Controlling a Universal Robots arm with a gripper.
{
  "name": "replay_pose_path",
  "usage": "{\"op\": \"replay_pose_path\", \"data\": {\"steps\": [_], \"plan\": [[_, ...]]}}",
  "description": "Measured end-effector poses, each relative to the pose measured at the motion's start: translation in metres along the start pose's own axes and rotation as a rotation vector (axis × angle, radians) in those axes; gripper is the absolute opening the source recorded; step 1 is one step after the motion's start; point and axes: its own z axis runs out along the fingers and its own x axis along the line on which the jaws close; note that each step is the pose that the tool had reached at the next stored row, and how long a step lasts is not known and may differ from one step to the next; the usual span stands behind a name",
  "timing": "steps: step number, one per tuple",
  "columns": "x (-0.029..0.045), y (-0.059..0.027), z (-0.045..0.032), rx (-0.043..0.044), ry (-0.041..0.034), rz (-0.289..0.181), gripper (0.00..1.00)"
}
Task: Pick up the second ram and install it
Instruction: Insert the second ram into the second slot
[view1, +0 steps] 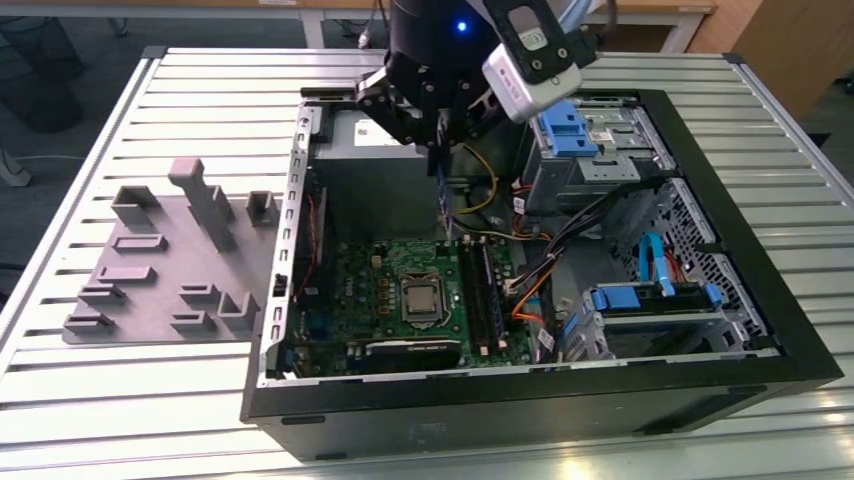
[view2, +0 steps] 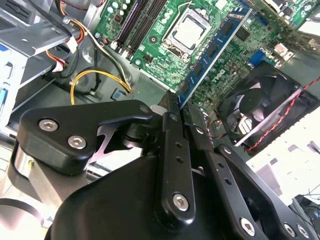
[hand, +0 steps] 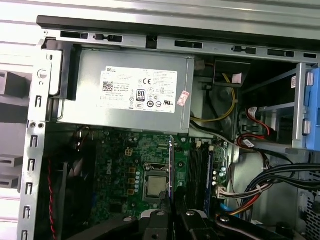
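The second ram (view2: 212, 50), a thin flat blue-green stick studded with small black chips, hangs edge-on above the green motherboard (view1: 400, 275) inside the open black computer case (view1: 747, 310). The black metal claw (view2: 176, 112) is clenched on its upper end. A grey plastic tray (view1: 154, 265) with upright blocks lies on the ribbed worktop (view1: 160, 400).

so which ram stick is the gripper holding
The ram clamped in the gripper, held on edge above the motherboard. The other stick already sits in its slot.
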Motion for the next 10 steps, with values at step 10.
{"op": "replay_pose_path", "data": {"steps": [10], "plan": [[-0.0059, -0.0025, 0.0173, 0.0000, -0.0001, 0.002, 0.14]]}}
